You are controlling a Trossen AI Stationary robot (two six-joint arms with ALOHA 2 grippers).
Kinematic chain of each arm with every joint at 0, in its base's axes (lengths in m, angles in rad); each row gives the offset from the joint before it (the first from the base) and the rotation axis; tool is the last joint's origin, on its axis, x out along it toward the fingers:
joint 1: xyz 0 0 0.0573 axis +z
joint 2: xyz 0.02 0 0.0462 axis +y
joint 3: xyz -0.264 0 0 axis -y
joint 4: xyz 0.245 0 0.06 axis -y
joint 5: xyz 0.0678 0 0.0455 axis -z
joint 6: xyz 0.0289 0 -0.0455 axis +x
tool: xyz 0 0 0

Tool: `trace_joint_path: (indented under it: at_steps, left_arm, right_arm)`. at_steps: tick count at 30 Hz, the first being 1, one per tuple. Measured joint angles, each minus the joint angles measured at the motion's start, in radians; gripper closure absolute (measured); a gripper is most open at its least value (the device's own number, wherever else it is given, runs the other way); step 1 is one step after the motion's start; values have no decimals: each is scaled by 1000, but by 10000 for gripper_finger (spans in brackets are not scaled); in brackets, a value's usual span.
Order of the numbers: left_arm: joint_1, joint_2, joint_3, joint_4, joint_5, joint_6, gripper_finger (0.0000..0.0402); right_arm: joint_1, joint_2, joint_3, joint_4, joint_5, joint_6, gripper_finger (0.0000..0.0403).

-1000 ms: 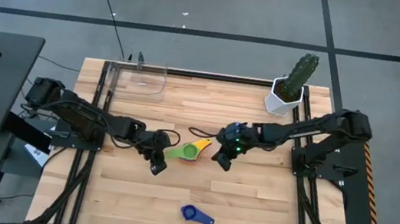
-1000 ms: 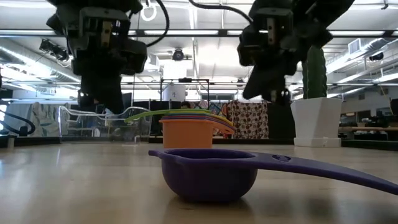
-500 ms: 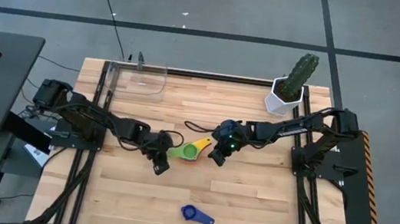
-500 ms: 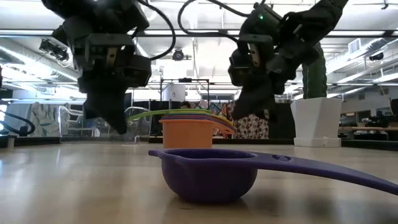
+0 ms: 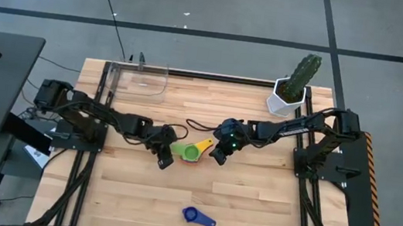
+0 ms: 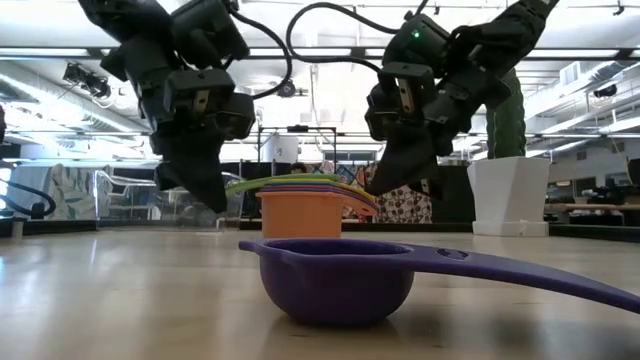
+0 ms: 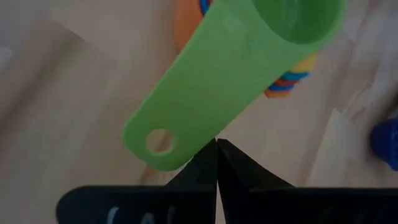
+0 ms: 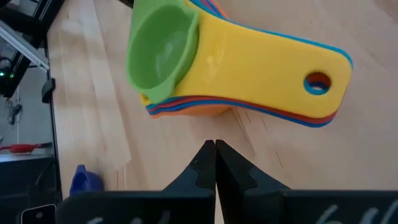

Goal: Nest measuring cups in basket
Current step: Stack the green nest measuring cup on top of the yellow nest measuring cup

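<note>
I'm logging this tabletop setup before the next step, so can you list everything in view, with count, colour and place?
Stack of nested measuring cups: one stack, green cup on top, then yellow, with orange, red and blue edges below; table centre, between the two grippers.
Dark blue measuring cup: one, alone near the table's front edge, handle pointing right.
Basket: one, clear, back left corner of the table, nothing visible in it.
Cactus pot: one, white with a green cactus, back right.
Table: one, light wood slats, black frame.
Desk: one, dark, left of the table, with a yellow note.
Left gripper: shut, beside the green handle.
Right gripper: shut, beside the yellow handle.
</note>
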Motion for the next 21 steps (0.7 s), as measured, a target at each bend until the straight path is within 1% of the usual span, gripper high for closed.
trace_joint_path:
  at_steps: [8, 17, 21]
  left_arm:
    - [89, 0, 0, 0, 5, 120, 397]
    - [216, 0, 0, 3, 74, 290, 397]
    - [268, 0, 0, 50, 104, 359, 397]
  right_arm:
    - [-1, 0, 0, 1, -7, 0, 398]
    - [-1, -1, 0, 1, -7, 0, 398]
    - [-1, -1, 0, 2, -7, 6, 398]
